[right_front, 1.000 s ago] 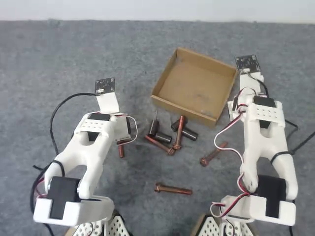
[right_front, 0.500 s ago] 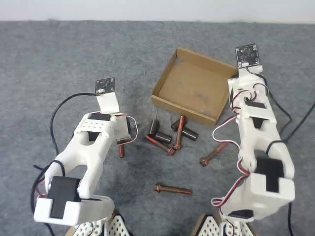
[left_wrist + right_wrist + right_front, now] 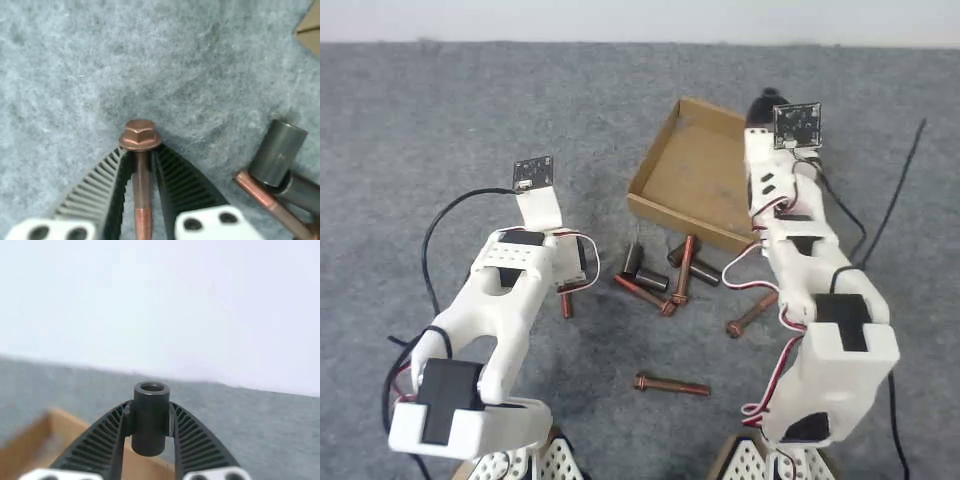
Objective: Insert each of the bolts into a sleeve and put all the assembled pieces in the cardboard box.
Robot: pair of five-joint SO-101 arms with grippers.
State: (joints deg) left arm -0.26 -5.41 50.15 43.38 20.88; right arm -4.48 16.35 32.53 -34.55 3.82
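Note:
My left gripper (image 3: 141, 150) is shut on a copper bolt (image 3: 140, 137), its hex head just past the fingertips, low over the grey carpet. From above, that bolt (image 3: 566, 302) lies left of the pile. My right gripper (image 3: 150, 412) is shut on a dark sleeve (image 3: 150, 417), held upright with its bore open at the top. This sleeve (image 3: 764, 102) hangs above the right side of the cardboard box (image 3: 665, 150). Between the arms lie several dark sleeves (image 3: 633, 260) and copper bolts (image 3: 672, 384).
Close to my left gripper a sleeve (image 3: 278, 149) rests beside a bolt (image 3: 257, 191). One bolt (image 3: 752, 313) lies by the right arm's base. A wall of the box (image 3: 27, 447) shows under the held sleeve. Cables trail beside both arms.
The right arm has swung left and risen, from beside the box's right wall to above the box. The left arm and its bolt have not moved.

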